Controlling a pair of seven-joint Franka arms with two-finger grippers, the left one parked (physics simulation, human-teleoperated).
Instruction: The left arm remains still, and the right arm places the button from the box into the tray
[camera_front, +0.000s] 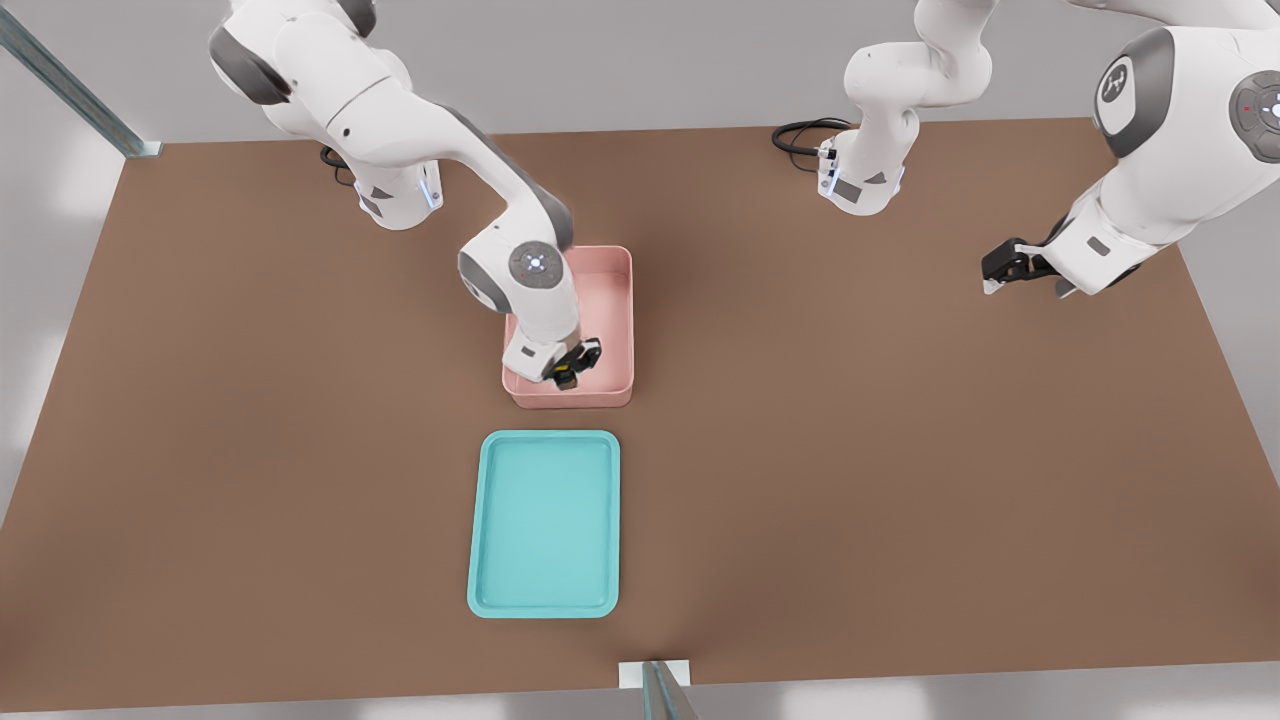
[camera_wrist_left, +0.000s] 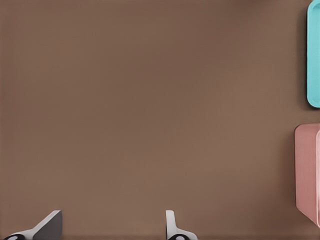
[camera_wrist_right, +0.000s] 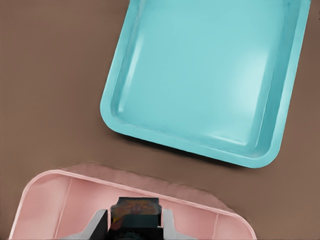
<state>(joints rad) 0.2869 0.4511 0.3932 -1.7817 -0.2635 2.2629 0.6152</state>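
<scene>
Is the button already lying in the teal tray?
No, the tray holds nothing; the button sits between the gripper fingers over the pink box.

A broad brown bench (camera_front: 900, 480) with a matte, even surface fills the scene, set against a pale grey floor or wall that surrounds it on all sides. Soft white patches of light fall on the grey at the front view's left and lower edges. A grey metal strut (camera_front: 70, 85) runs diagonally to the bench's far corner; another strut (camera_front: 665, 690) meets its near edge.
</scene>
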